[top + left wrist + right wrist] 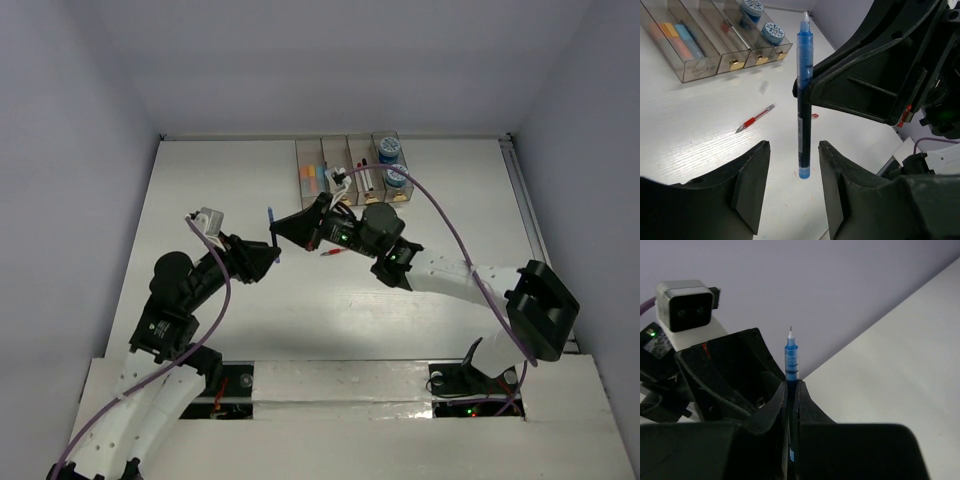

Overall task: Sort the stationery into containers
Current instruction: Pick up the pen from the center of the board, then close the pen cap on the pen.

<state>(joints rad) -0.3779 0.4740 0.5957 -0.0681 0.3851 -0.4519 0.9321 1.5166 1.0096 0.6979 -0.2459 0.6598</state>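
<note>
Above the desk [700, 135], the right tool [791, 390] is clamped tight on the blue pen [804, 100], its fingers together around the barrel and the fine tip standing out past them. The left tool [794, 147] faces it with fingers apart: the pen's butt end sits in the gap between them, touching neither as far as we can see. The pen's long axis runs crosswise to the left tool, tip pointing upward.

We judge this a mid-air pass between the arms; which way it goes, we cannot tell. The next move turns on that gap: the left fingers flank the barrel and would need only to close.

The containers [700, 70] stand at the desk's far edge, nearer the right arm, with coloured sticks [682, 40] in one end bin and two rolls [772, 32] in the other. A red pen [755, 119] lies loose on the desk between, below the raised pen's path.
</note>
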